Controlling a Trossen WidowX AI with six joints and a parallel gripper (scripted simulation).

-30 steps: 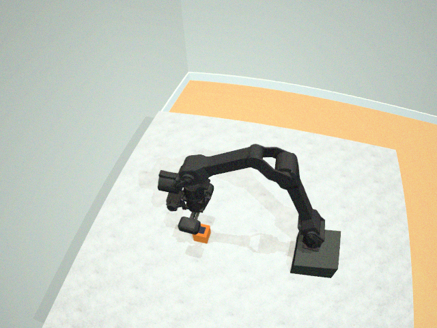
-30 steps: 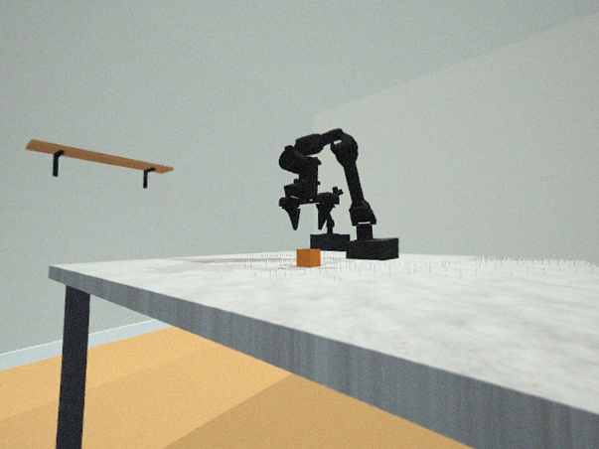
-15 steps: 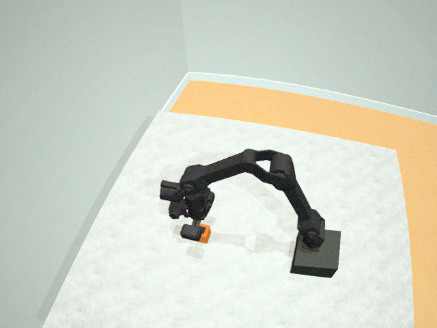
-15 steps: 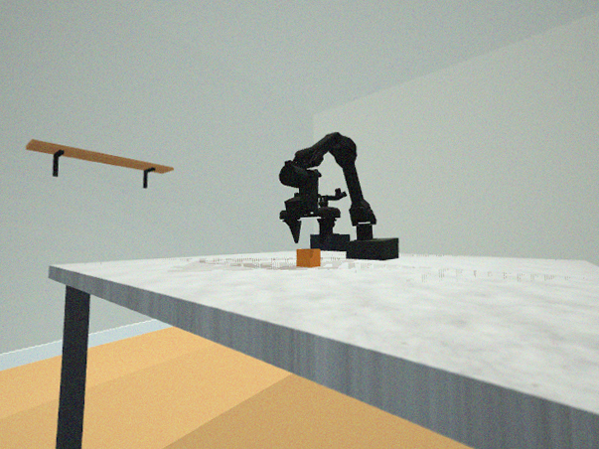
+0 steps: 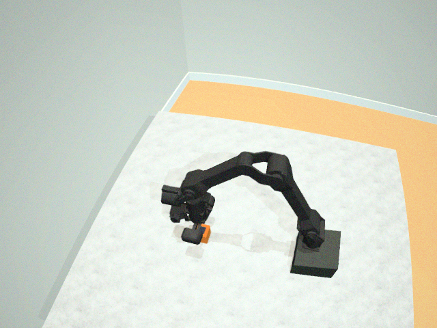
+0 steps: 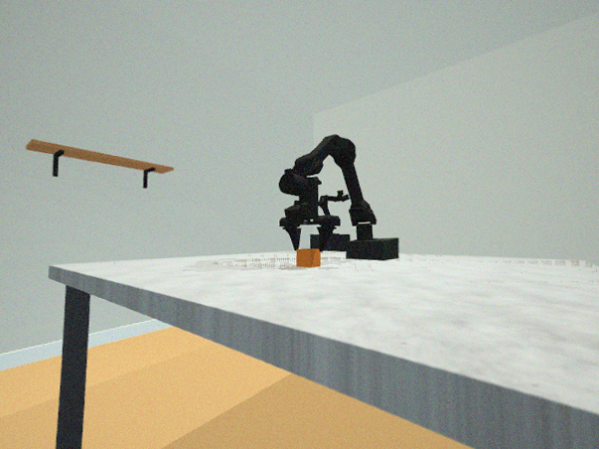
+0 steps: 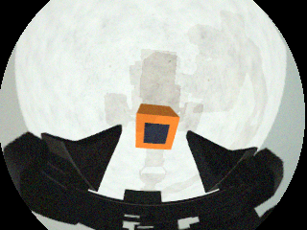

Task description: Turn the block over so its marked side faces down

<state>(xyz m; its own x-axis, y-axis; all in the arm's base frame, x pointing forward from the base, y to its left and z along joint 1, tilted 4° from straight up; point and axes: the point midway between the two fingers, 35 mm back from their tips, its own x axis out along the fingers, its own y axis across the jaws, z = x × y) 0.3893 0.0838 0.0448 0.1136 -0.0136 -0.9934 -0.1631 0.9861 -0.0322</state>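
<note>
The orange block (image 5: 205,236) (image 6: 308,258) (image 7: 155,119) rests flat on the white table (image 5: 246,289) (image 6: 447,308) (image 7: 62,72). Its dark square mark (image 7: 156,133) faces up in the wrist view. My gripper (image 6: 310,249) (image 7: 155,130) points down above the block, with its fingers wide open and nothing held. In the wrist view the block appears between the two fingertips, with a gap on each side. In the exterior view the fingertips are near the height of the block's top. In the top view the gripper hides part of the block and its mark.
The arm's dark base box (image 5: 317,250) (image 6: 372,249) stands on the table. A second dark box (image 6: 337,242) with a thin arm-like shape (image 6: 333,196) shows behind it. A wooden shelf (image 6: 99,157) hangs on the wall, beyond the table.
</note>
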